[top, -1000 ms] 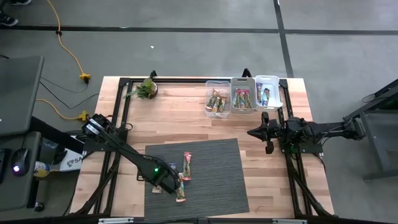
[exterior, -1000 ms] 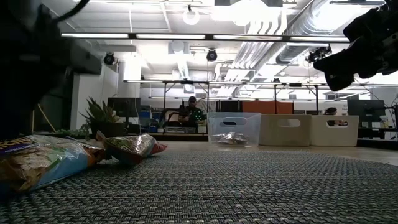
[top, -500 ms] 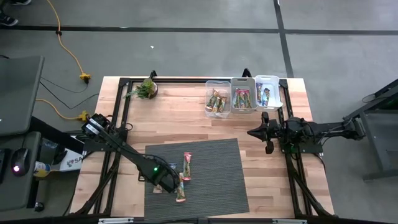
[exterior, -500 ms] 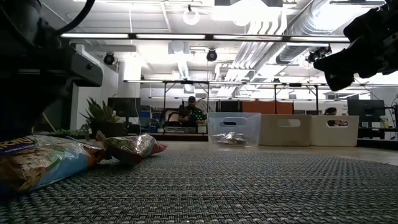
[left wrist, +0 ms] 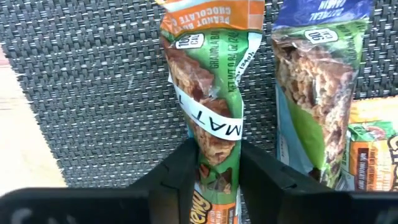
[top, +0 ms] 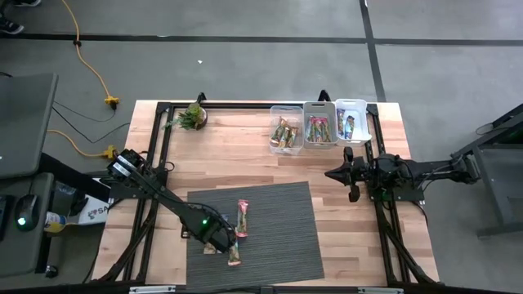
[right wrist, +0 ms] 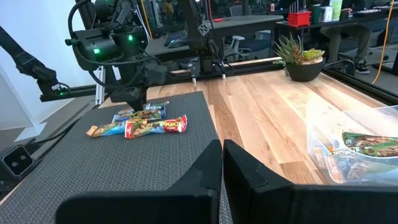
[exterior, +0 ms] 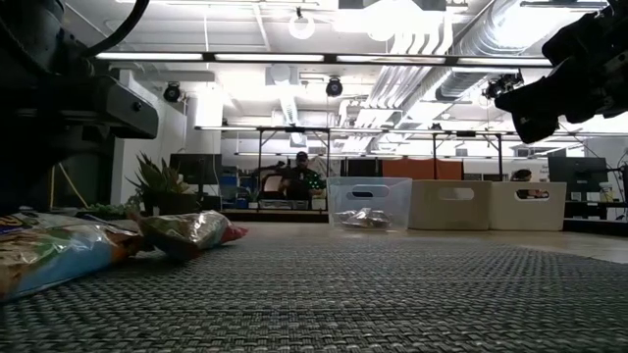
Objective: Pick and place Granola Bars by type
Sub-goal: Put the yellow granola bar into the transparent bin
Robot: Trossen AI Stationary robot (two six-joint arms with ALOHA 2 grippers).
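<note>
Left pincer (left wrist: 214,171): at 7 o'clock on dark woven mat (top: 278,220), fingers closed narrow round orange-and-green wrapped granola bar (left wrist: 208,106). Blue-green wrapped bar (left wrist: 314,93) lies just beside it; pink-red wrapped bar (top: 242,219) near, toward 12. Right pincer (right wrist: 222,155): shut, empty, above wooden worktop (top: 237,155) at 3 o'clock. Three plastic bins (top: 319,122) w/ sorted bars at 1 o'clock.
</note>
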